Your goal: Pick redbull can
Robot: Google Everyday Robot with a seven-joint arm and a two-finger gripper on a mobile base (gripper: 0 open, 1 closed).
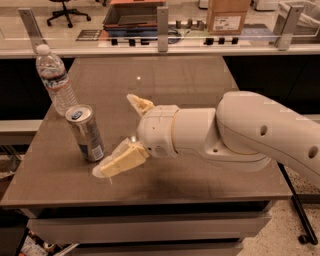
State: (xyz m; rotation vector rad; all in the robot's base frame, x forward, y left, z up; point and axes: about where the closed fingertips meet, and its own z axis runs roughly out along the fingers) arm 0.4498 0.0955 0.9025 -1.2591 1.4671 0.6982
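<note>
The redbull can (pixel 85 131) stands upright near the left front of the brown table (pixel 180 80). It is slim and silver-grey with a blue patch near its base and a blue tab on top. My gripper (pixel 116 135) is open and empty, just right of the can. One finger (pixel 119 161) reaches toward the can's base from the front right. The other finger (pixel 139 104) is farther back. The can is not between the fingers and nothing touches it.
A clear plastic water bottle (pixel 54 79) stands behind the can at the table's left edge. My white arm (pixel 250 135) covers the table's right half. A counter with glass panels (pixel 160 25) and a cardboard box (pixel 227 15) runs behind the table.
</note>
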